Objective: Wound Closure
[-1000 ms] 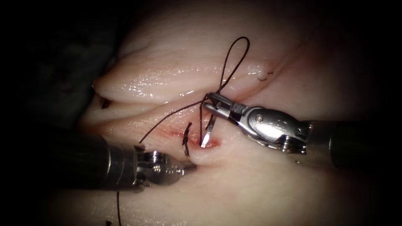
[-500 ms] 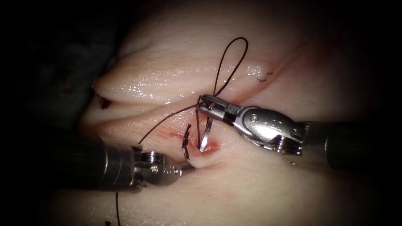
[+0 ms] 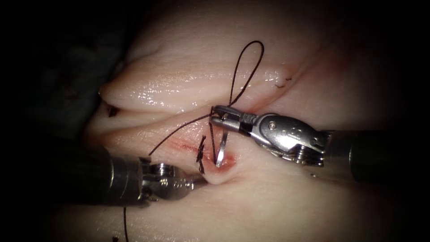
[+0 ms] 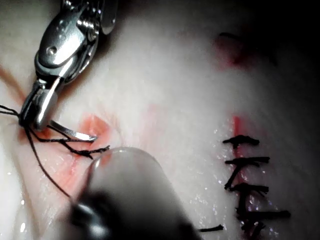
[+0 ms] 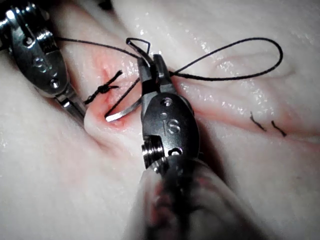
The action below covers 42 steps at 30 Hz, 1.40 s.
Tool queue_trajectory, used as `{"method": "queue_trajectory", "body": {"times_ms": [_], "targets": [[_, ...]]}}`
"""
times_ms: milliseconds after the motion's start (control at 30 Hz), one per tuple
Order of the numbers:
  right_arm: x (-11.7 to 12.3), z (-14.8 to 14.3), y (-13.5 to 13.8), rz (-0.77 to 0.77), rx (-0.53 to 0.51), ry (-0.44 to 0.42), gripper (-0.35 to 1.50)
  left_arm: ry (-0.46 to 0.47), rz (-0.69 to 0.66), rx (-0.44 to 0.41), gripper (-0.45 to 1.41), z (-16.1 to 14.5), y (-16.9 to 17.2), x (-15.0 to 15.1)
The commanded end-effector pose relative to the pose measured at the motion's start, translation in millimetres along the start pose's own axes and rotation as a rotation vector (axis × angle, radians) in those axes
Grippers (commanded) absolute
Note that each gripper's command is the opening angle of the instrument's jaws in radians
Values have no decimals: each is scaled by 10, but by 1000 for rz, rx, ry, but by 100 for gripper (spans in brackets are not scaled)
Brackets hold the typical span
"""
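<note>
My right tool (image 3: 217, 114) comes in from the right, its jaws shut on the curved needle (image 3: 221, 143) close to its tail end, where the thread joins. The needle hangs down from there. Its tip rests in a red spot on the tissue (image 3: 179, 76), just right of a tied stitch (image 3: 200, 154) with short cut ends. My left tool (image 3: 201, 180) lies low on the left, jaws shut on the raised fold of tissue beside the needle tip. The dark thread (image 3: 245, 67) loops above the right tool, and another strand runs left. The right tool (image 5: 147, 62), needle (image 5: 122, 112) and left tool (image 5: 75, 107) show close up; the needle (image 4: 70, 131) and the right tool (image 4: 27, 117) also appear in the left wrist view.
Several finished stitches (image 4: 247, 185) cross the cut farther along. Short cut thread ends (image 3: 281, 83) lie on the tissue at the upper right. Red fluid (image 3: 186, 144) stains the cut around the tied stitch. A strand of thread (image 3: 125, 224) hangs below the left shaft.
The right tool has shifted left and a little down, bringing the needle tip lower onto the red spot. The left tool drew slightly left, and the tissue fold rose beside it.
</note>
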Motion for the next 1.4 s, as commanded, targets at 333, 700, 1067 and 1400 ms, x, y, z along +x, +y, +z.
{"method": "queue_trajectory", "body": {"times_ms": [333,700,1067,1400], "targets": [[-5,9,-6,191,31,49,-35,0,0,-1,-30,8,4,1],[-18,13,-37,172,56,53,-35,0,-14,-4,-32,4,4,2],[-16,20,-62,294,97,47,-35,1,-19,-5,-32,4,3,1],[-24,22,-75,434,159,29,-35,2,-22,-11,-30,0,-1,-1]]}}
